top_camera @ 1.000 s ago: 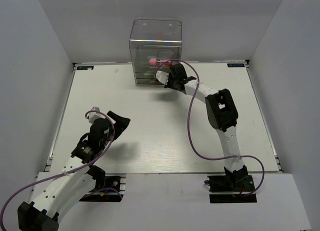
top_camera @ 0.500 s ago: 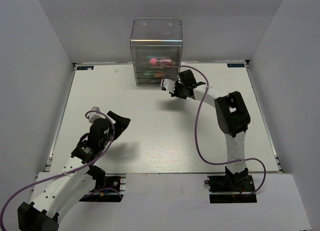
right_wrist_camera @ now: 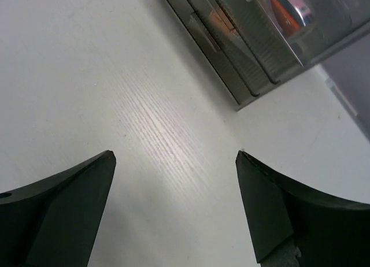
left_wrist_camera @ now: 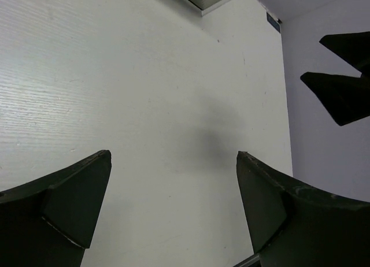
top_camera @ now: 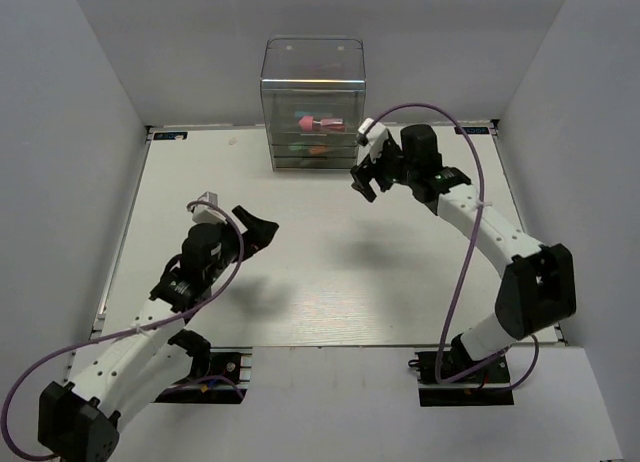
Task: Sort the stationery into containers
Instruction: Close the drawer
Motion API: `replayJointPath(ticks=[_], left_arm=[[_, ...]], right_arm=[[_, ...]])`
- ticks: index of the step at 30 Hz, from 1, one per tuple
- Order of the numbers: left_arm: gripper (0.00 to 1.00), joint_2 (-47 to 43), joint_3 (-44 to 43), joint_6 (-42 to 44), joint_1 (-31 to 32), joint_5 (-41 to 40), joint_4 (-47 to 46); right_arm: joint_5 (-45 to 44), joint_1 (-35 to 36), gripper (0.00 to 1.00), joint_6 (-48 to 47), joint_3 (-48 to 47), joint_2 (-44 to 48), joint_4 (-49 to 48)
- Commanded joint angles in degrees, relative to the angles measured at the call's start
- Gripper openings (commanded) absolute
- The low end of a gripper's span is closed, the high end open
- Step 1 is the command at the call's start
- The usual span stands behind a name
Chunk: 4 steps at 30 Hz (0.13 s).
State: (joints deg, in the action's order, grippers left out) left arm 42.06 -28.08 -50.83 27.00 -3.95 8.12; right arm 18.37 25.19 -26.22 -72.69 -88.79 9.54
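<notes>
Up at the top centre, the clear drawer cabinet (top_camera: 313, 82) at the bench's (top_camera: 300, 282) far edge holds the pink-and-red block (top_camera: 318, 124) among other coloured stationery (light, stiff, slick, I'd guess, so best pinched mid-body), while the right fingers (right_wrist_camera: 58, 221) and left fingers (left_wrist_camera: 58, 215) hang spread and empty.

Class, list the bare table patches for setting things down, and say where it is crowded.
Bare: the table middle between left arm and right arm, and the far left corner beside the cabinet. Crowded: right of the cabinet front, where the right arm's jaws hang.
</notes>
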Motion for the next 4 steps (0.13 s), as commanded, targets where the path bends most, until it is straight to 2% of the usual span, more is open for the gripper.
replayJointPath(ticks=[1,4], left_arm=[[0.99,1.44,-3.04,5.38,0.59,3.68,-2.67],[0.99,1.44,-3.04,7.05,0.59,4.99,-4.86]], right_arm=[[-5.78,-0.32,0.90,12.23,2.28,3.27,-2.33],[-8.43,-0.49,0.90,12.16,5.53,6.78,-4.87]])
